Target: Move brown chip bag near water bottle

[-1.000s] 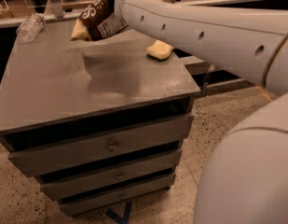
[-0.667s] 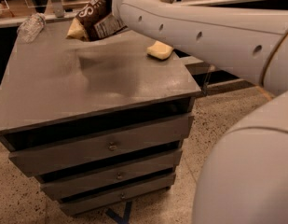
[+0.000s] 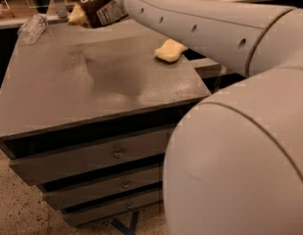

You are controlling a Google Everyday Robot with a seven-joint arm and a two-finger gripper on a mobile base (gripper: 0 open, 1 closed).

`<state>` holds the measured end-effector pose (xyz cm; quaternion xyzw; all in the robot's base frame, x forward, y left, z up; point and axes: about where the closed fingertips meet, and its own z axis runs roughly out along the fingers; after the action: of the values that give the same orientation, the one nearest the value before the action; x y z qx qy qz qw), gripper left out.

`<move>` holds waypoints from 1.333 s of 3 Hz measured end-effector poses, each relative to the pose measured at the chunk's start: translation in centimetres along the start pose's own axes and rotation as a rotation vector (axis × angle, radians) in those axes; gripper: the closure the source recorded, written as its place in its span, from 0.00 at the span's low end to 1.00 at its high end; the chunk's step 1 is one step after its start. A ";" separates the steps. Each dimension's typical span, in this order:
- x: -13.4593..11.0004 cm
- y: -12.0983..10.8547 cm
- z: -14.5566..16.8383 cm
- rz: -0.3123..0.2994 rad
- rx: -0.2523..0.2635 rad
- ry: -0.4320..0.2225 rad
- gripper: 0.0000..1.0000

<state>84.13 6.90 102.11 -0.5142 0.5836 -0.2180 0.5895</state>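
The brown chip bag (image 3: 94, 5), dark brown with cream-yellow ends and a white label, hangs tilted in the air above the back edge of the grey table (image 3: 102, 82). My gripper (image 3: 116, 1) is at the bag's right end, mostly hidden by my own arm, and is shut on the bag. The water bottle (image 3: 32, 27), small and clear, lies at the table's back left corner, to the left of the bag and lower.
A pale yellow sponge block (image 3: 169, 50) lies on the table's right side, under my arm. The table has several drawers (image 3: 92, 160) in its front. My white arm (image 3: 229, 38) fills the right half of the view. Shelving stands behind the table.
The chip bag has risen a little and shifted slightly left with the gripper, toward the back edge. The bottle and the sponge have not moved.
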 end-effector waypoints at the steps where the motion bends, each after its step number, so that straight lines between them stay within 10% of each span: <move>1: -0.8 0.7 1.6 0.044 -0.013 -0.014 1.00; 4: -3.0 2.5 7.8 0.111 -0.009 -0.024 1.00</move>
<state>89.74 13.18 99.72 -0.4863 0.6051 -0.1762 0.6052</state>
